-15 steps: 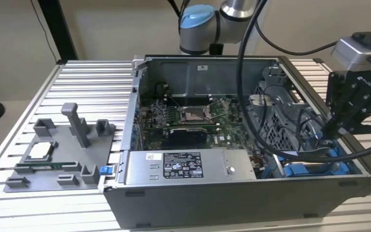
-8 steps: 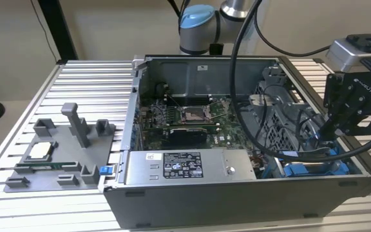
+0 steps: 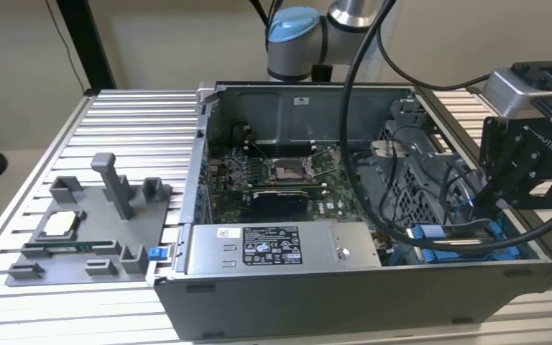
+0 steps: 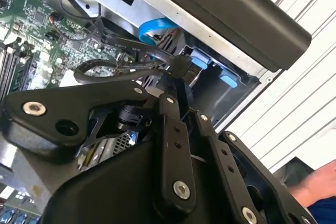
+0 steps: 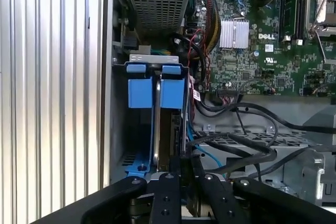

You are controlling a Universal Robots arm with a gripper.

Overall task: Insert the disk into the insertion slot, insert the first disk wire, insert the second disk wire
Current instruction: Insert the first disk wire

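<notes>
**Plug at the disk's end: a skewed push is the main hazard**

The claw (image 5: 182, 162) has its fingers drawn together. In the second wrist view they appear clamped on the black plug (image 4: 181, 66) of a disk wire, though the contact itself is partly hidden, so I judge this a grip rather than see it outright. Just beyond the fingertips the disk (image 5: 156, 124) stands edge-on, seated in the insertion slot (image 5: 153, 58) at a corner of the case, with its blue frame (image 5: 143, 94) showing at the far end.

The likeliest failure is a plug that meets the disk askew. A tilt in the grip could jam it against the socket or twist it out of the fingers. The fingers also run close to the slot, so a sideways drift could knock it.

Beside the slot, loose black cables (image 5: 236, 142) lie tangled. The held wire could snag there and drag the plug off line. Farther off, the motherboard (image 5: 273, 51) lies well apart.
</notes>
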